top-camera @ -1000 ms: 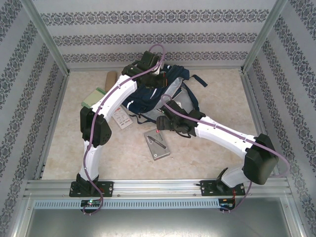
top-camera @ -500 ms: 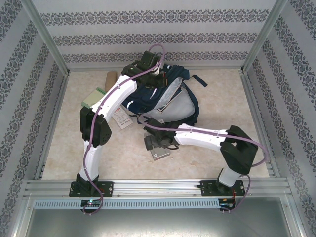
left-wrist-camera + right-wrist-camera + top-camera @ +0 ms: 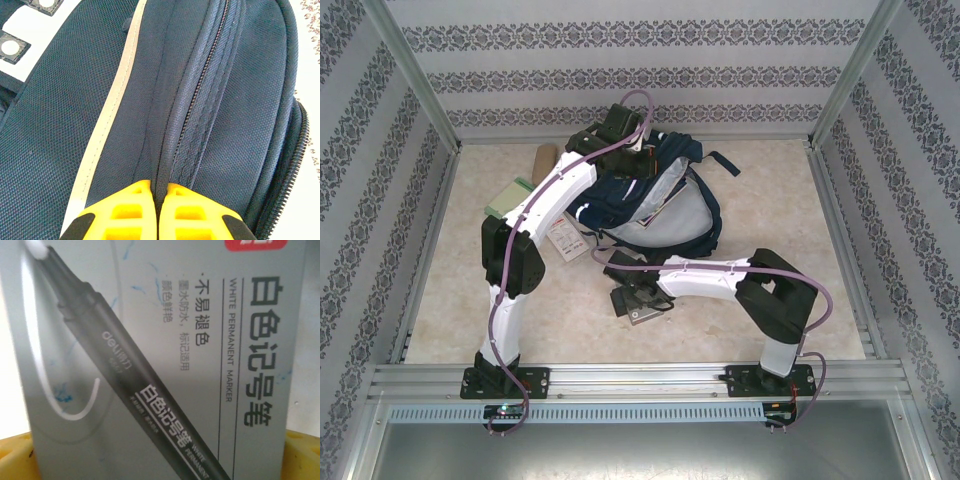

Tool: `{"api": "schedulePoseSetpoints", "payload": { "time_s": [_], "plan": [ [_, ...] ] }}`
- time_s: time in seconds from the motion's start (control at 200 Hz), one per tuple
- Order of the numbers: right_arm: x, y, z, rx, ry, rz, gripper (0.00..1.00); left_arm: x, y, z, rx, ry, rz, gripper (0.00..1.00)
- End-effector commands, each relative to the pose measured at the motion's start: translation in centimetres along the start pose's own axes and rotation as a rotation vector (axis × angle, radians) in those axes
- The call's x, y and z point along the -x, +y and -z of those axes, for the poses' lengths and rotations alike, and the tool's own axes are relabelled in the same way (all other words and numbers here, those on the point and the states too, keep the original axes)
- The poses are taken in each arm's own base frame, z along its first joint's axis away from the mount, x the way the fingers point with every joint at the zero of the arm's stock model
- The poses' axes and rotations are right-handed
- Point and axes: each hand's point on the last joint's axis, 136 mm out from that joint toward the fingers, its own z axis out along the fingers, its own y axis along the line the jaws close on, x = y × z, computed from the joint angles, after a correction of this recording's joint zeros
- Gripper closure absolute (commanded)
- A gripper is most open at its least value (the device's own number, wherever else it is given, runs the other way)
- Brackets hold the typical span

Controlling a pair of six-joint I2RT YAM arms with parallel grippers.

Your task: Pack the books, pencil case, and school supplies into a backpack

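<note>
Left gripper (image 3: 159, 194) pinches a fold of the backpack (image 3: 230, 125) beside its zipper; right gripper (image 3: 160, 460) has its fingers spread, straddling the white-marker box (image 3: 200, 340).

Beige table (image 3: 770, 240), patterned walls (image 3: 620, 75)

Ahead of your yellow-fingered left end effector (image 3: 159, 212), the backpack (image 3: 235, 100) is navy mesh with a pale grey stripe. Under your right end effector (image 3: 160, 465), also yellow, the marker box (image 3: 150, 315) is grey with black print and a red tab.

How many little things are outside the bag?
4: pale green pad at left, brown item behind it, white packet by the backpack, marker box under the right gripper. More may be hidden.
</note>
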Motion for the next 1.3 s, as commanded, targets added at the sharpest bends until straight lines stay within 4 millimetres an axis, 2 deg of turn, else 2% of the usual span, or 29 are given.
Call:
{"api": "schedulePoseSetpoints", "payload": {
  "time_s": [0.0,0.155,0.25,0.435,0.595,0.769,0.919,1.054,1.144,1.294],
  "plan": [
    [-0.2,0.4,-0.4,-0.013,0.011,0.012,0.02,2.4,1.8,2.5,0.041,-0.084,0.021,1.0],
    [0.5,0.3,0.8,-0.025,-0.024,0.013,0.11,2.4,1.7,2.6,0.041,-0.086,0.018,1.0],
    [1.2,0.1,2.6,-0.018,-0.067,0.005,0.16,2.5,1.8,2.7,0.042,-0.087,0.018,1.0],
    [2.5,-0.8,6.7,0.002,-0.16,-0.03,0.16,2.7,1.9,2.8,0.041,-0.094,0.02,1.0],
    [4.1,-3.4,9.8,0.038,-0.233,-0.128,0.19,2.7,1.8,2.9,0.04,-0.096,0.025,1.0],
    [7.6,-7.4,12.6,0.07,-0.33,-0.283,0.2,2.8,1.7,3.0,0.03,-0.104,0.04,1.0],
    [11.1,-11.3,13.0,0.119,-0.372,-0.494,0.2,2.9,1.5,3.1,0.017,-0.109,0.058,1.0],
    [14.2,-13.9,12.8,0.129,-0.408,-0.639,0.2,2.9,1.1,3.2,-0.002,-0.118,0.076,1.0],
    [16.0,-14.9,12.3,0.15,-0.426,-0.722,0.2,3.0,1.1,3.3,-0.005,-0.123,0.088,1.0],
    [18.2,-16.0,10.0,0.216,-0.42,-0.889,0.21,3.2,1.0,3.6,-0.013,-0.135,0.111,1.0]
  ]
}}
